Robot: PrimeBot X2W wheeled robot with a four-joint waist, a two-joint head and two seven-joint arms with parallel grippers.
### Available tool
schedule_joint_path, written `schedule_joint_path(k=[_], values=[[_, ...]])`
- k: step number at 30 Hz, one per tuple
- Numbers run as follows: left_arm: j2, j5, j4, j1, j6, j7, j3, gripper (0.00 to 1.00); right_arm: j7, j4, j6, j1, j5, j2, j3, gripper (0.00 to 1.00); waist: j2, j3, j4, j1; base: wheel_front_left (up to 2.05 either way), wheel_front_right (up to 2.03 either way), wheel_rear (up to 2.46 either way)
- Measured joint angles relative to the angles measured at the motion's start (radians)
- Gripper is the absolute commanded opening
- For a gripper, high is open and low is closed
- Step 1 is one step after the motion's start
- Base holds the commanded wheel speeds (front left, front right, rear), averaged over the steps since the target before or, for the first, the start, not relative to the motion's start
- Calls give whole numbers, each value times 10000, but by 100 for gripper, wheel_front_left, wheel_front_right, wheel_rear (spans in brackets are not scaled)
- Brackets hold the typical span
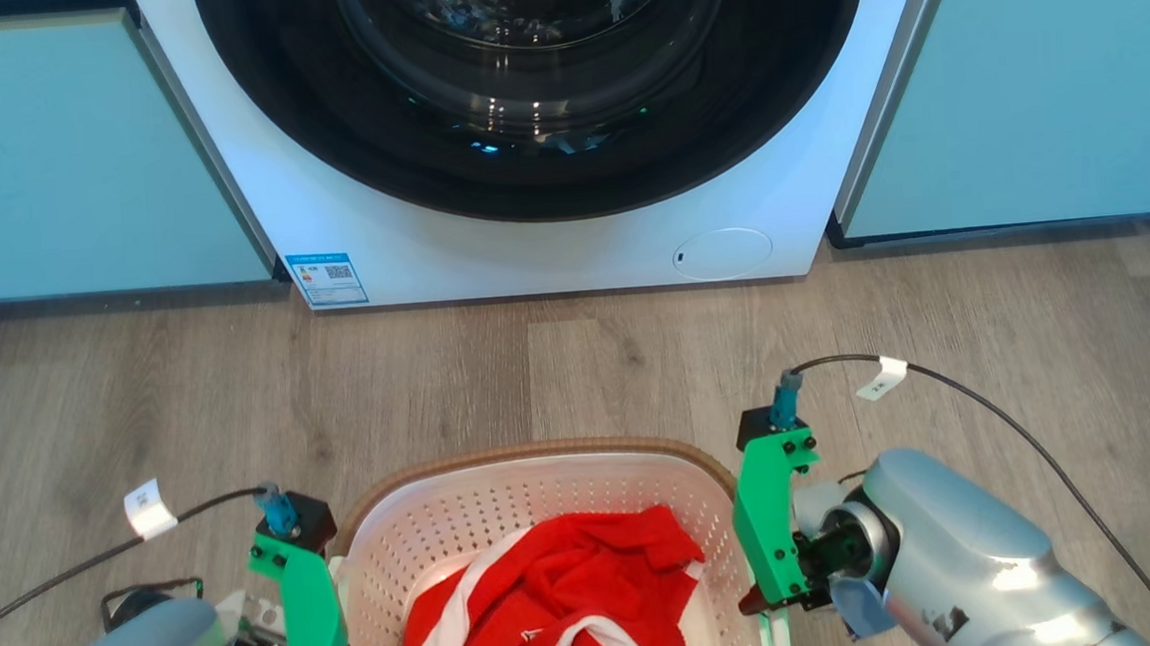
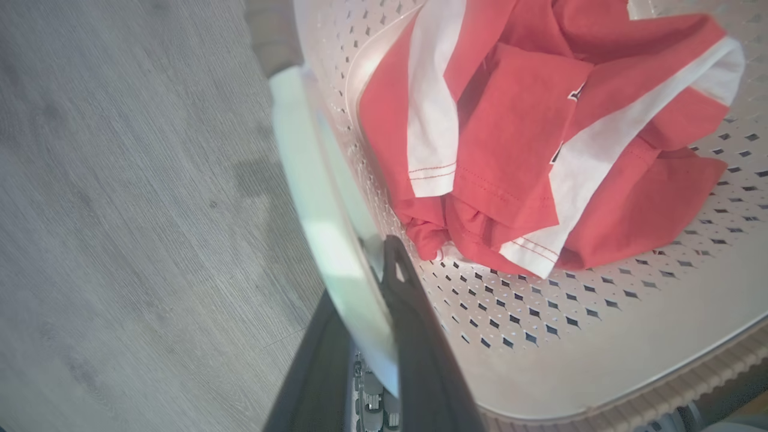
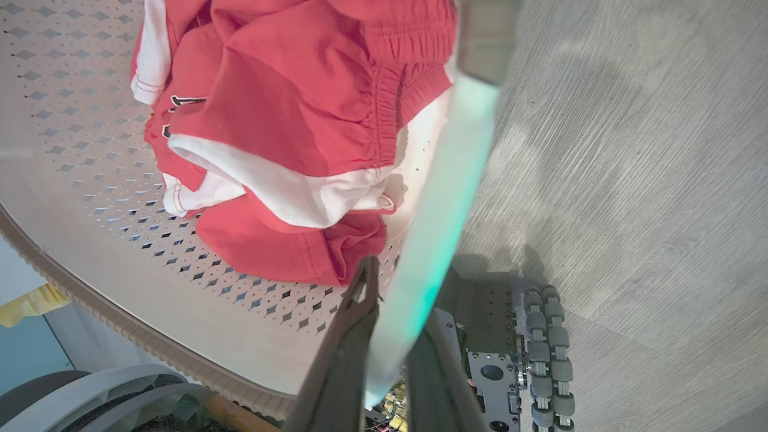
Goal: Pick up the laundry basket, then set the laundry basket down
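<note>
Before the washer, the laundry basket hangs between both hands with a red-and-white garment inside. The left hand pinches its white left handle, one finger on each side. The right hand clamps the right handle likewise.

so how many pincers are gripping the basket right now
2. The left pincer clamps the laundry basket's left handle, the right pincer its right handle.
</note>
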Motion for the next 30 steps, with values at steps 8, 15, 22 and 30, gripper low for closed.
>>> schedule_joint_path(k=[8,15,22,30], values=[[4,-96,-6,2,0,2,-6,0,102,-174,0,210,-174,2,-188,0,0,-31,-6,0,0,0,0],[2,-96,-13,-3,-2,56,-6,0,188,-368,-2,273,-370,6,-380,0,0,80,-8,0,0,0,0],[-86,-94,174,-35,-2,-174,-4,0,163,-587,0,364,-614,10,-516,0,0,492,-2,0,0,0,0],[-395,192,591,-629,-2,-579,-2,0,-236,-746,0,293,-1022,12,-959,0,0,1597,10,2,0,0,0]])
